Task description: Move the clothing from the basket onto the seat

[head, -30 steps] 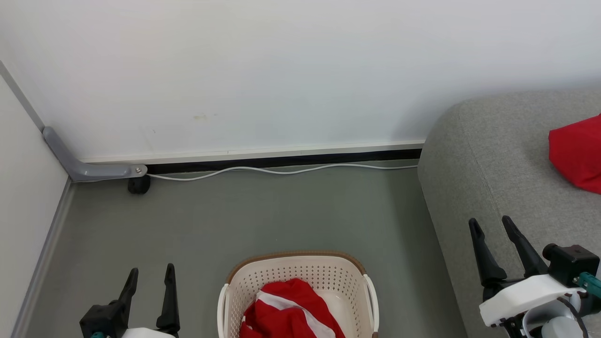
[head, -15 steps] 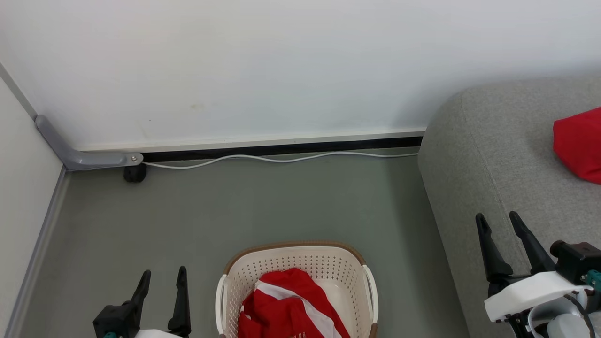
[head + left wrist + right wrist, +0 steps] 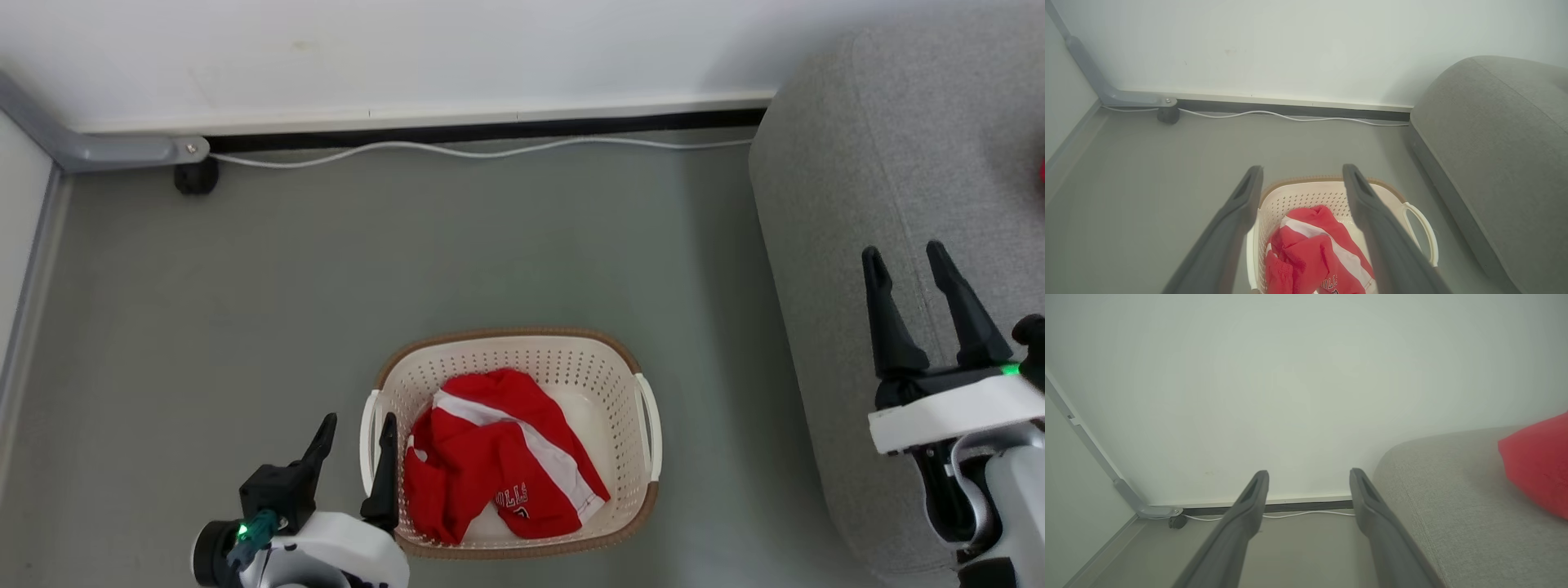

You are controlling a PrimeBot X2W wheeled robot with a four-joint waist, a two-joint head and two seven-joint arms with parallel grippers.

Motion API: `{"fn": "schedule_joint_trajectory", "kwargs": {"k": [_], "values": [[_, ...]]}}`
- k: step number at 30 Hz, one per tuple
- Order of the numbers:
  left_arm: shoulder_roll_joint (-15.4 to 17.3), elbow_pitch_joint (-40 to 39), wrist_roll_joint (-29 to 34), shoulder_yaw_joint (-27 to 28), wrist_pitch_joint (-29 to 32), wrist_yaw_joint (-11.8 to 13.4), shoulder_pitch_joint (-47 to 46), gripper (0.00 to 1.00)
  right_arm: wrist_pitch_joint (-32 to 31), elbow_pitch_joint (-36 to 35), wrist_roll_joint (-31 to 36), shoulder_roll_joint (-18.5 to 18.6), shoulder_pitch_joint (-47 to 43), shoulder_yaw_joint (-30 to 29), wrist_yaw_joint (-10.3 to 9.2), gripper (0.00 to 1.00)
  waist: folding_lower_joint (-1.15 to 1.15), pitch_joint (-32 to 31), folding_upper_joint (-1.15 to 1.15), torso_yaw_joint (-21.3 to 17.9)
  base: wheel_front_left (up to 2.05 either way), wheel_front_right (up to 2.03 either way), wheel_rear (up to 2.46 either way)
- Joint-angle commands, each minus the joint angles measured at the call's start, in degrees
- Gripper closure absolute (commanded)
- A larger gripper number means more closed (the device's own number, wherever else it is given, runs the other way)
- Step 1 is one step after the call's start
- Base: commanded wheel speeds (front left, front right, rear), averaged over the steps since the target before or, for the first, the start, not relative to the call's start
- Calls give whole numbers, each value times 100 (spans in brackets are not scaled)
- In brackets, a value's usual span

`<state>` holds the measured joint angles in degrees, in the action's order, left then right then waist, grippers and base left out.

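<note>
Clothing [image 3: 498, 453]: crumpled in basket [image 3: 506, 335], on floor [image 3: 326, 269] beside seat [image 3: 857, 163]. Left gripper [image 3: 359, 425]: wide open, empty, at basket's left rim, just left of clothing. Right gripper [image 3: 903, 253]: wide open, empty, over seat, well apart from clothing. Second garment [image 3: 1535, 465]: on seat.

Wall [image 3: 490, 49]: we see plain white.
Floor [image 3: 245, 286]: we see smooth grey.
Cable [image 3: 392, 144]: we see it white, along the skirting [image 3: 490, 129].

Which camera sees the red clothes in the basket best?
The head view: it looks down on the whole red, white-striped fabric garment in the cream perforated plastic basket. The left wrist view crops its lower part. The right wrist view faces the wall.
</note>
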<state>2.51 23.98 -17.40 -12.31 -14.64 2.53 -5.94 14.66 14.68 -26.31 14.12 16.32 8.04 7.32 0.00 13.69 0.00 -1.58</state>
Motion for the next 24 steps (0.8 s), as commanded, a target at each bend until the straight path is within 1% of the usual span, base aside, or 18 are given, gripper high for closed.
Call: {"fn": "schedule_joint_trajectory", "kwargs": {"k": [1, 4, 5, 13, 24], "values": [[37, -89, -35, 137, -36, 43, -218, 0, 34, -183, -30, 110, 125, 91, 17, 0, 0, 345, 0, -22, 0, 0, 0], [37, 69, -162, -115, -36, 124, -482, 0, 34, -309, -77, 169, 339, 127, 17, 0, 0, 717, 0, -58, 0, 0, 0], [37, 182, -230, -288, -36, 157, -693, 0, 34, -383, -108, 215, 481, 162, 17, 0, 0, 972, 0, -90, 0, 0, 0], [37, 646, -742, -998, -36, 323, -1487, 0, 34, -611, -244, 333, 956, 295, 17, 0, 0, 1864, 0, -263, 0, 0, 0], [37, 1879, -1385, -2016, -36, 423, -2833, 0, 34, -910, -325, 415, 1525, 415, 17, 0, 0, 2925, 0, -521, 0, 0, 0]]}}
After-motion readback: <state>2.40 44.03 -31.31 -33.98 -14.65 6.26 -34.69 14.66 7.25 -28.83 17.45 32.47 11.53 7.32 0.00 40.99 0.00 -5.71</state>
